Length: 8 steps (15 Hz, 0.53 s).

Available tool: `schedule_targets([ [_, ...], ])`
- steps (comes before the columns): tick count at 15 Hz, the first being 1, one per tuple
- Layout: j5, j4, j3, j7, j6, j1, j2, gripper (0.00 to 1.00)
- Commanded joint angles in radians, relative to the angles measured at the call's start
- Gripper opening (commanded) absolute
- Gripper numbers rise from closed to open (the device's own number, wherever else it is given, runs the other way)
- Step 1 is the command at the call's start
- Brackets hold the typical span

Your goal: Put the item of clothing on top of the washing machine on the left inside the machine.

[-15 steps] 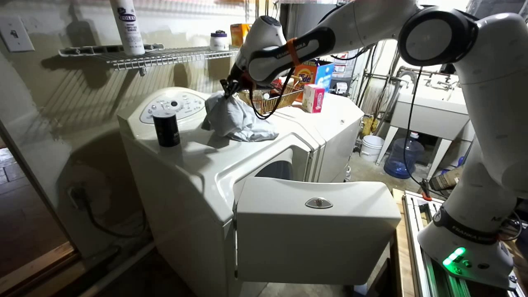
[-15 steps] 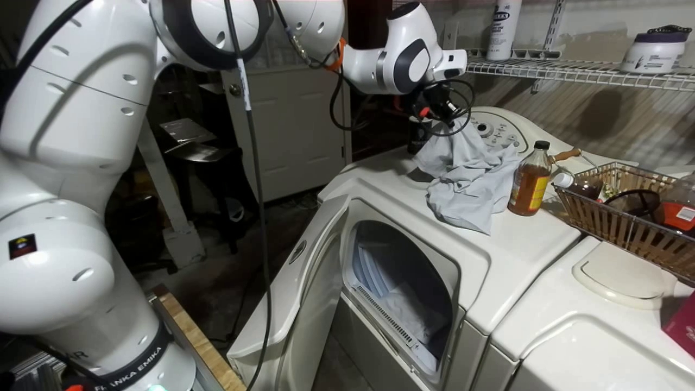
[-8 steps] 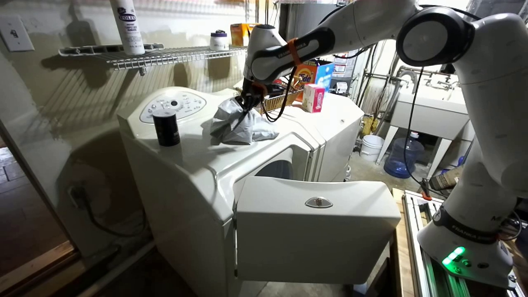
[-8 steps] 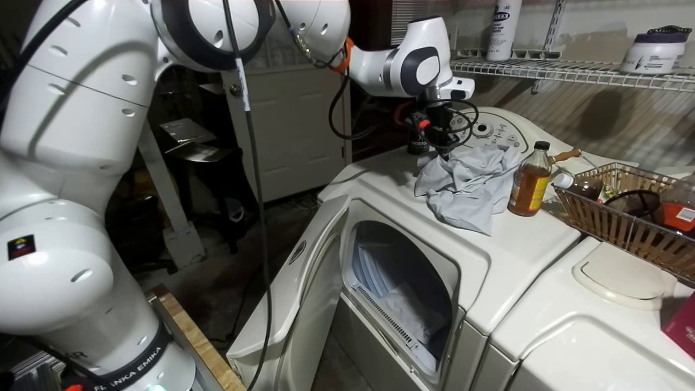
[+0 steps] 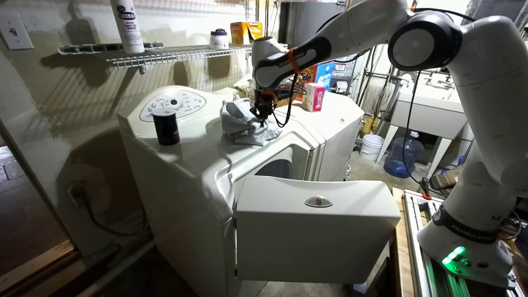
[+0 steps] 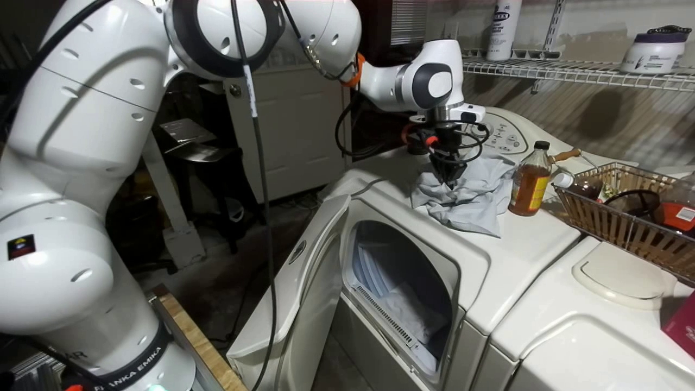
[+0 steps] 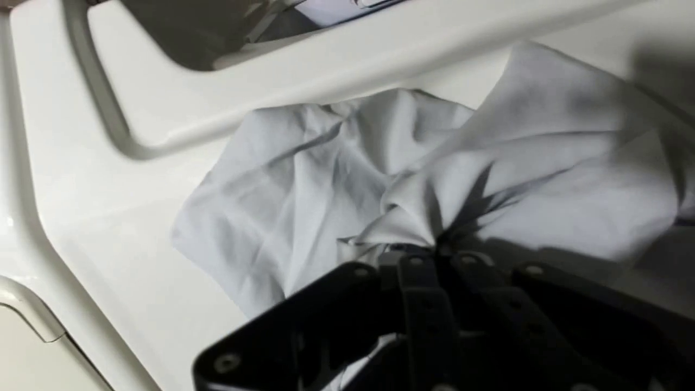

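Note:
The light grey cloth lies crumpled on top of the white machine, near its front edge, and shows in an exterior view beside a bottle. My gripper is low over it, pointing down; it also shows in an exterior view. In the wrist view the fingertips are closed together on a gathered fold of the cloth. The machine's door stands open. Its round opening faces forward, with pale fabric inside.
A black can stands on the machine top. An amber bottle stands close beside the cloth. A wicker basket and a pink box are on the neighbouring machine's side. A wire shelf hangs on the wall behind.
My gripper has tipped to point down and come lower, moving towards the machine's front edge. The pinched part of the cloth has come down and shifted with it.

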Motion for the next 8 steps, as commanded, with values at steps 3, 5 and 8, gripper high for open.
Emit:
schedule_targets([
  [3,-0.116,0.080,-0.052,-0.003,0.056,0.009,0.119,0.01],
  [5,-0.142,0.095,-0.065,0.000,0.087,0.011,0.148,0.30],
  [8,-0.181,0.118,-0.092,0.004,0.125,0.020,0.178,0.49],
])
